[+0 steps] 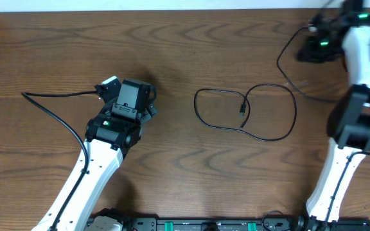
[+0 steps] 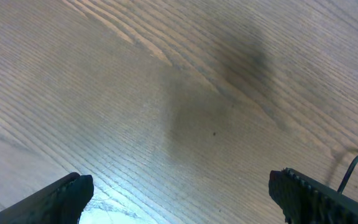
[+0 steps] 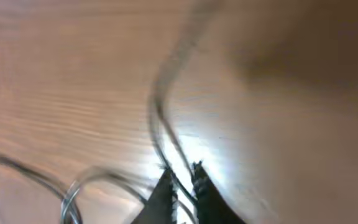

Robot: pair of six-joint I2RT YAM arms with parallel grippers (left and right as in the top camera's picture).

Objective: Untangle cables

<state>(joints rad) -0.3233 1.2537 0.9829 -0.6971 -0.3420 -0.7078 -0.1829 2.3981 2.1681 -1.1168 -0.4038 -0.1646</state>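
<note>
The cable (image 1: 220, 89) is one thin black cord lying flat on the wooden table (image 1: 172, 38) in two loose, overlapping loops, with a small dark plug (image 1: 243, 110) resting where the loops meet. It lies to the right of the left gripper (image 1: 137, 99), well apart from it. On the side of the loops away from that gripper a separate cable, not joined to them, lies toward the table's far right corner. The left arm reaches up from the near edge, its gripper pointed down at bare wood. In the left wrist view its fingers (image 2: 67, 196) stand wide apart and hold nothing, and only a short curve of the cable (image 2: 353, 168) shows at the right edge. The right gripper (image 1: 313, 42) is much farther right of the left gripper, beyond the loops and near the far edge, with its arm bent over. The right wrist view is blurred, but there the right gripper (image 3: 180, 183) has its fingertips drawn close on a cable (image 3: 160, 106), which runs away from them across the wood, with more loops at lower left.
</note>
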